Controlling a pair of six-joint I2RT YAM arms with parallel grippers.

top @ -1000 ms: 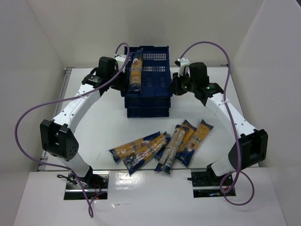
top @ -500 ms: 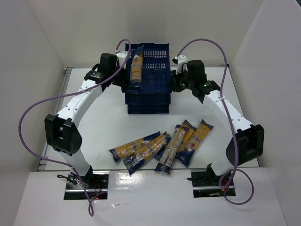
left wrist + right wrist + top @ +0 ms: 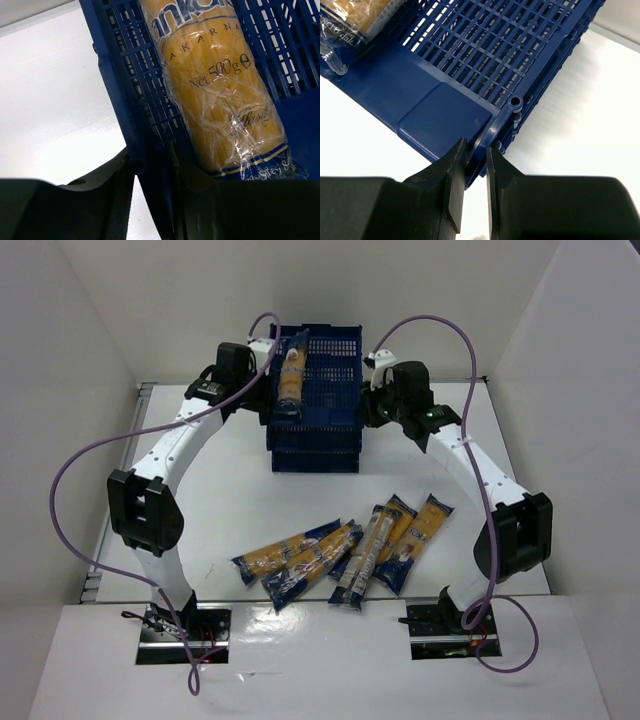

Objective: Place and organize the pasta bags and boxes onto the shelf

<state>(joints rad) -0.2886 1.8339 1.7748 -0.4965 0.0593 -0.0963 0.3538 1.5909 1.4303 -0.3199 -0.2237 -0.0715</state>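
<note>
My left tool (image 3: 152, 167) and right tool (image 3: 474, 152) each pinch a wall of the shelf (image 3: 330, 370), one packet (image 3: 225, 100) between them. Judged step: positioning shelf. Next: release, then fetch loose packets (image 3: 345, 550) in front of the shelf.

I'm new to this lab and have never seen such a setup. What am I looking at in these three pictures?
Two white robot arms work at a table. The wide picture looks down from above and behind them; the other two come from cameras on their wrists. The left gripper and the right gripper are each closed on an edge of the blue shelf, one on each side. One pasta packet lies in its top tray; more packets lie loose on the table.
</note>
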